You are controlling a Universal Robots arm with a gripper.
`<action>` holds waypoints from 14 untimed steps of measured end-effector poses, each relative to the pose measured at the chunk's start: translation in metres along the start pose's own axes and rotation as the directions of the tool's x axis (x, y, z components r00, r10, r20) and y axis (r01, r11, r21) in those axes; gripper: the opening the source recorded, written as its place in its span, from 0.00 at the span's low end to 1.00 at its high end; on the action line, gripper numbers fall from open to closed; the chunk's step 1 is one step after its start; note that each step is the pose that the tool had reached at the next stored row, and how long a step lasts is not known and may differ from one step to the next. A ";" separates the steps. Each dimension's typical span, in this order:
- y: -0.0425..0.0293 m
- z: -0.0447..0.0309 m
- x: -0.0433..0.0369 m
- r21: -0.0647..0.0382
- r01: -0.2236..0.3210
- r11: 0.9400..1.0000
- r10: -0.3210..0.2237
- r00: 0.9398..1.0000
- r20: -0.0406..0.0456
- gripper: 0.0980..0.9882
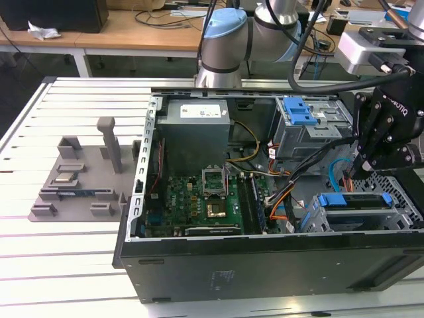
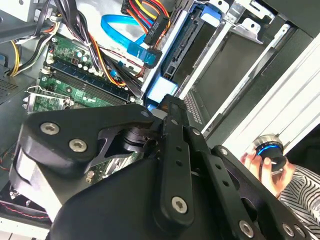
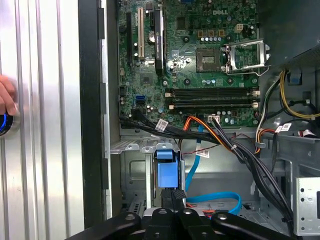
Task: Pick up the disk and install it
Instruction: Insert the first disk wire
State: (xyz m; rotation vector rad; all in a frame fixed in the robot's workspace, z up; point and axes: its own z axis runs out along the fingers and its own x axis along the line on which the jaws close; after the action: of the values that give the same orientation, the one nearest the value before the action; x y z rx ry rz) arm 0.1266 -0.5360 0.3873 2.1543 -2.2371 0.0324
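Observation:
The disk (image 1: 354,199) stands on edge in the metal drive cage at the front of the open computer case, on the exterior view's right, its blue plastic frame along the top. My gripper (image 1: 360,173) hangs just above it. In the first wrist view the gripper (image 3: 173,194) is shut, its fingertips meeting at the blue end of the disk (image 3: 166,172), with nothing seen between them. In the second wrist view the gripper (image 2: 167,102) points at the same blue end of the disk (image 2: 162,92), beside the cage wall.
Orange, black and blue cables (image 3: 220,142) run close past the cage. The motherboard (image 1: 199,195), a grey power-supply box (image 1: 195,126) and a bare blue bracket (image 1: 301,109) also lie in the case. A grey fixture (image 1: 79,179) sits on the table. A hand (image 2: 265,170) rests on a blue-lit knob.

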 end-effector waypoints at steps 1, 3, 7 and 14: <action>0.0000 0.0000 0.0000 0.000 0.000 1.000 0.000 1.000 0.000 0.01; -0.0022 0.0002 -0.0018 0.000 0.000 1.000 0.000 1.000 0.001 0.01; -0.0123 -0.0002 -0.0168 0.000 0.000 1.000 0.000 1.000 -0.004 0.01; -0.0438 0.0074 -0.0346 -0.002 0.000 1.000 0.000 1.000 -0.010 0.01</action>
State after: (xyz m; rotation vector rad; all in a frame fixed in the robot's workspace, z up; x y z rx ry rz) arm 0.1716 -0.5034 0.3781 2.1482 -2.2308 0.0411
